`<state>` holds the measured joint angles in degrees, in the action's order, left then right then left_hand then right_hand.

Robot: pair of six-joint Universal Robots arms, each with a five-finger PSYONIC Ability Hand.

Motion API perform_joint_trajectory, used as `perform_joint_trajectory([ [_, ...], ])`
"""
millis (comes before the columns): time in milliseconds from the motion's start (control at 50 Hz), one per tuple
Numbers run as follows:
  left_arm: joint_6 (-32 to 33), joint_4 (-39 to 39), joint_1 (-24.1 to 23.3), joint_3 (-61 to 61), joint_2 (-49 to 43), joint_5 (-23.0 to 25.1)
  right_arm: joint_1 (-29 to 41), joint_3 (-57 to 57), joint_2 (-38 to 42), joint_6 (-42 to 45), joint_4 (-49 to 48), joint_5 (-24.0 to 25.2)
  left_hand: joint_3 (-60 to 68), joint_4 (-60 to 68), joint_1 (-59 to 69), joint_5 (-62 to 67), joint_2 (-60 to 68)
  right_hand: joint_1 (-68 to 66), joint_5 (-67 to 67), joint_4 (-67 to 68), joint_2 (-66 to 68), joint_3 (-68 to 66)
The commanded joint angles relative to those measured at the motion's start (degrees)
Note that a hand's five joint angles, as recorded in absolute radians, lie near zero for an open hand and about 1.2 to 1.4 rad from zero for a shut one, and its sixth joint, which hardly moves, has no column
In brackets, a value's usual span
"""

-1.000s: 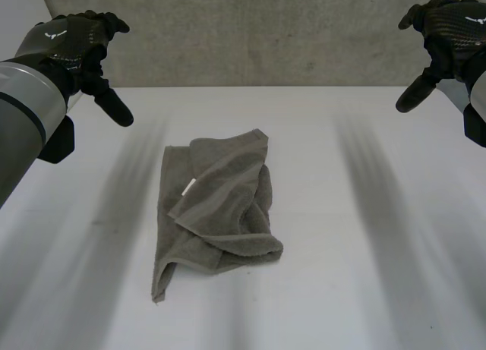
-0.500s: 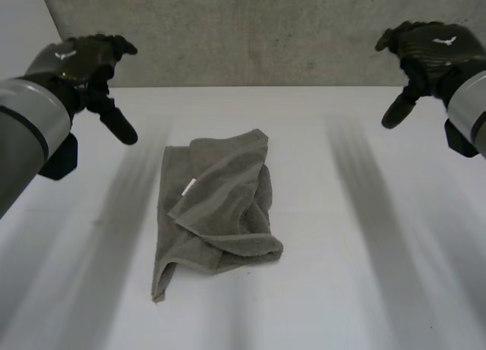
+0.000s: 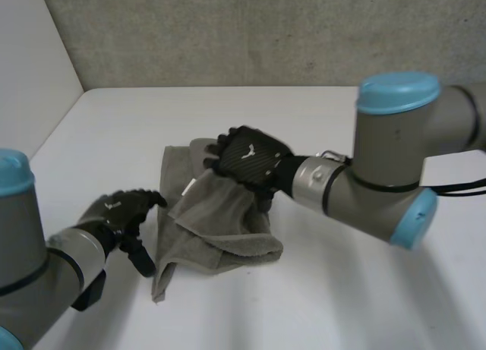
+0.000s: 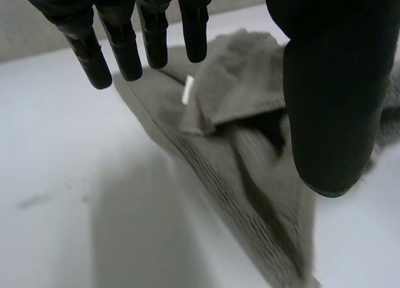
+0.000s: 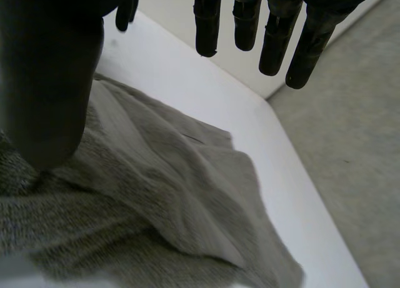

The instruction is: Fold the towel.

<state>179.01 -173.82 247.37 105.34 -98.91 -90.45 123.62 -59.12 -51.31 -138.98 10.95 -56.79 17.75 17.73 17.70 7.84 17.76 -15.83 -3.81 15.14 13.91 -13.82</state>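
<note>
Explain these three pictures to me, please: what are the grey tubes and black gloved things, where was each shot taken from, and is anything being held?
This is a robot with two grey arms, each ending in a black robot hand. The wide picture looks down from a camera between the arms. The other two come from cameras on the wrists, each looking along its own palm. A crumpled grey towel with a small white tag lies on the white table. The left robot hand is at the towel's left edge, and the right robot hand is over its far part. In both wrist pictures the fingers are straight and spread above the cloth, so nothing is held yet.
</note>
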Motion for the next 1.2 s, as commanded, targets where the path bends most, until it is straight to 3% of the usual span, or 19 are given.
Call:
perform_joint_trajectory([
  [20, -2.3, -2.3, -0.5, 1.1, -3.7, 0.2, 3.1, 2.5, 4.3, 4.1, 3.1, 0.7, 3.4, 3.4, 3.4, 3.3, 3.4, 3.6, 1.5, -2.9, -1.6, 1.5],
  [120, -3.0, -5.6, -0.7, 1.1, -7.3, 0.1, 4.3, 2.0, 6.7, 16.3, 7.7, 2.0, 7.9, 7.9, 8.0, 7.8, 7.9, 3.6, 1.5, -2.9, -1.6, 1.5],
  [300, -3.0, -9.8, -1.6, 1.0, -10.7, 0.0, 4.8, 1.6, 8.4, 24.3, 11.3, 0.9, 22.6, 22.6, 22.6, 22.5, 22.6, 0.9, -1.1, -0.2, 1.1, -1.1],
  [400, -2.7, -12.6, -1.6, 1.0, -11.9, 0.0, 4.8, 1.9, 9.0, 24.5, 11.3, -0.6, 34.2, 34.2, 34.2, 34.1, 34.2, -16.6, -18.6, 17.3, 18.5, -18.6],
  [460, -2.4, -14.7, -1.6, 0.9, -12.4, -0.1, 4.8, 2.6, 9.2, 24.3, 10.7, -1.7, 45.6, 45.6, 45.7, 45.5, 45.6, -40.0, -42.0, 40.7, 41.9, -42.0],
  [500, -2.1, -17.3, -1.6, 0.6, -12.5, -0.1, 4.8, 4.5, 9.2, 23.5, 8.8, -4.4, 57.5, 57.5, 57.5, 57.4, 57.5, -64.1, -66.1, 64.8, 66.0, -66.1],
  [520, -2.1, -17.3, -1.6, 0.6, -12.5, -0.1, 4.8, 4.5, 9.2, 23.5, 8.8, -4.4, 57.6, 57.6, 57.6, 57.5, 57.6, -64.2, -66.2, 64.9, 66.1, -66.2],
  [560, -2.1, -18.6, -1.7, 0.2, -12.4, -0.2, 4.7, 7.4, 8.7, 20.0, 4.5, -9.3, 62.2, 62.3, 62.3, 62.2, 62.2, -64.2, -66.2, 64.9, 66.1, -66.2],
  [680, -1.2, -22.4, -2.5, -6.8, -11.7, -0.4, 3.8, 10.5, 5.3, 6.6, -4.4, -16.3, 62.2, 62.3, 62.3, 62.2, 62.2, -64.2, -66.2, 64.9, 66.1, -66.2],
  [720, -0.4, -22.6, -3.0, -13.7, -10.9, -0.6, 2.6, 10.3, 0.6, -4.0, -11.6, -21.3, 62.2, 62.3, 62.3, 62.2, 62.2, -64.2, -66.2, 64.9, 66.1, -66.2],
  [740, -0.4, -22.6, -3.0, -13.8, -10.9, -0.6, 2.6, 10.3, 0.6, -4.0, -11.7, -21.3, 62.2, 62.3, 62.3, 62.2, 62.2, -64.2, -66.2, 64.9, 66.1, -66.2],
  [760, -0.3, -22.7, -3.0, -17.5, -9.9, -0.8, 1.5, 9.2, -2.2, -9.3, -15.8, -25.8, 62.2, 62.3, 62.3, 62.2, 62.2, -64.2, -66.2, 64.9, 66.1, -66.2],
  [780, -0.3, -22.7, -3.0, -17.5, -9.9, -0.8, 1.5, 9.2, -2.2, -9.4, -15.9, -25.8, 62.2, 62.3, 62.3, 62.2, 62.2, -64.2, -66.2, 64.9, 66.1, -66.2],
  [820, -0.9, -23.3, -2.7, -23.9, -7.2, -2.6, -0.9, 4.6, -9.7, -18.6, -22.4, -34.2, 62.2, 62.3, 62.3, 62.2, 62.2, -64.2, -66.2, 64.9, 66.1, -66.2],
  [860, -1.0, -23.4, -2.4, -26.0, -5.9, -3.9, -2.1, 2.1, -13.4, -21.5, -24.3, -36.9, 62.2, 62.3, 62.3, 62.2, 62.2, -64.2, -66.2, 64.9, 66.1, -66.2],
  [960, -0.9, -23.1, -3.8, -29.0, -1.5, -5.4, -4.5, -3.5, -21.5, -21.0, -22.6, -34.9, 62.2, 62.3, 62.3, 62.2, 62.2, -64.2, -66.2, 64.9, 66.1, -66.2],
  [1060, -0.9, -22.5, -5.8, -28.2, 6.4, -5.2, -5.7, -6.1, -29.4, -14.5, -10.6, -28.5, 62.2, 62.3, 62.3, 62.2, 62.2, -64.2, -66.2, 64.9, 66.1, -66.2],
  [1120, -0.5, -20.9, -6.4, -26.9, 10.0, -5.1, -5.7, -5.7, -31.0, -12.1, -6.6, -27.9, 62.2, 62.3, 62.3, 62.2, 62.2, -64.2, -66.2, 64.9, 66.1, -66.2],
  [1200, -0.2, -12.1, -7.9, -27.5, 11.9, -4.7, -6.2, -2.9, -33.2, -5.4, 4.7, -27.7, 62.2, 62.3, 62.3, 62.2, 62.2, -64.2, -66.2, 64.9, 66.1, -66.2],
])
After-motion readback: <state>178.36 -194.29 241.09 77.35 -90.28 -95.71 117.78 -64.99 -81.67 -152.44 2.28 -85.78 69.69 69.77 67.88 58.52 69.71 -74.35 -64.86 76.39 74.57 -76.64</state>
